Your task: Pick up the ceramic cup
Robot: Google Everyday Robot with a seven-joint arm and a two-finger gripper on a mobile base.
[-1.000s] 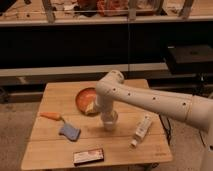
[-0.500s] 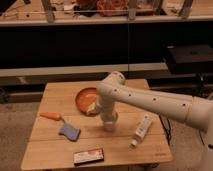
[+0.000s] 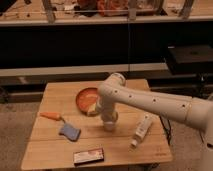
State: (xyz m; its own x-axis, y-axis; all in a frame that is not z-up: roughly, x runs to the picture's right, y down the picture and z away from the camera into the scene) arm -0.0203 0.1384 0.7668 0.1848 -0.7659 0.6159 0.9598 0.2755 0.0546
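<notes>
The small white ceramic cup stands upright on the wooden table, just right of and in front of the orange bowl. My white arm reaches in from the right and bends down over the cup. My gripper sits right at the cup's rim, partly hiding its top. The slim white bottle lies on its side to the right of the cup.
An orange-handled tool and a blue sponge lie at the left. A dark flat box lies near the front edge. Dark shelving stands behind the table; a black unit is at the right.
</notes>
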